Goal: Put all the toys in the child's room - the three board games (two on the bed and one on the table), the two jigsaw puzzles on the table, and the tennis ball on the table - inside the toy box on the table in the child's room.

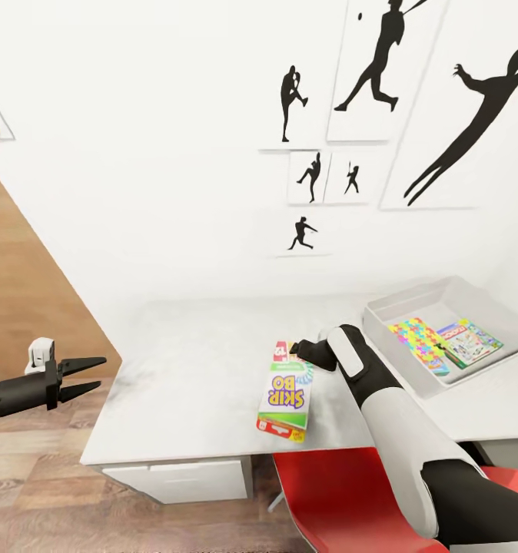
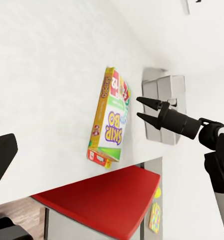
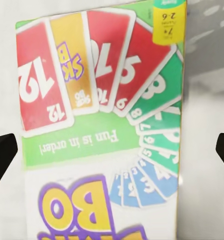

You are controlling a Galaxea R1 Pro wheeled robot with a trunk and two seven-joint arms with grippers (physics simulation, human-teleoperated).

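Closest to the robot is the red chair [image 1: 343,499], tucked right up against the front edge of the table [image 1: 190,384], with the right arm reaching over it. Off to the left, out over the wood floor [image 1: 28,491] and clear of the table, the left gripper [image 1: 86,378] just hangs there with its fingers spread apart, nothing in it. On the tabletop the SKIP BO box [image 1: 287,393] lies flat near the front edge, lettering upside down from the robot's side. The right gripper [image 1: 299,350] sits over the far end of that box, fingers wide open; in the right wrist view its two black fingertips [image 3: 2,157] flank the box lid on either side, and I can't tell if they're touching it. Further back and to the right is the toy box [image 1: 390,326], a shallow grey tray, already holding a jigsaw puzzle [image 1: 417,343] and a green-bordered board game [image 1: 469,341] side by side. Behind it all, the white wall has black baseball-player silhouettes [image 1: 382,57].
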